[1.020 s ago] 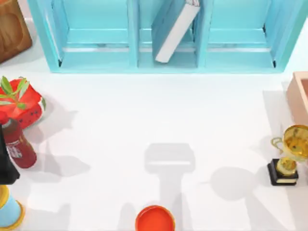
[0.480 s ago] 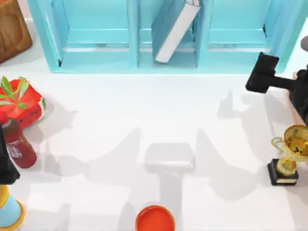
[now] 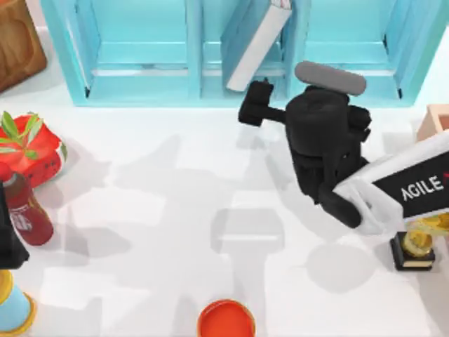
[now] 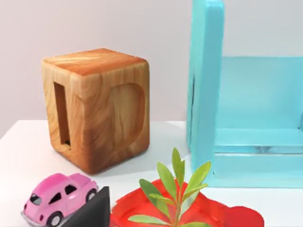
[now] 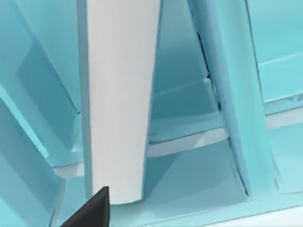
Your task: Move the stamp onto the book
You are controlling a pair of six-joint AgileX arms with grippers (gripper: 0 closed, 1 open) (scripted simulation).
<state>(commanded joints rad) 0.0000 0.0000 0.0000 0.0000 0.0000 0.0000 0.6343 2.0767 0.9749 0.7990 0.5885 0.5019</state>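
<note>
The book (image 3: 256, 42), teal-blue with white page edges, leans tilted inside the middle compartment of the light blue shelf (image 3: 140, 77). My right gripper (image 3: 254, 107) hovers just in front of the book's lower end, at the shelf's front edge. Up close in the right wrist view, the book's white page edge (image 5: 118, 94) stands between the shelf dividers. The stamp is out of view. My left gripper (image 3: 7, 249) is parked at the table's left edge beside a dark red bottle (image 3: 27, 214).
A wooden block (image 3: 17, 42) stands back left, with a red planter (image 3: 31, 147) in front of it and a pink toy car (image 4: 59, 198) nearby. A gold trophy (image 3: 419, 235) sits under the right arm. An orange-red disc (image 3: 226, 319) lies front centre.
My right arm has swung in from the right edge and moved left, bringing its gripper from the shelf's right end to the book's compartment. The left arm has not moved.
</note>
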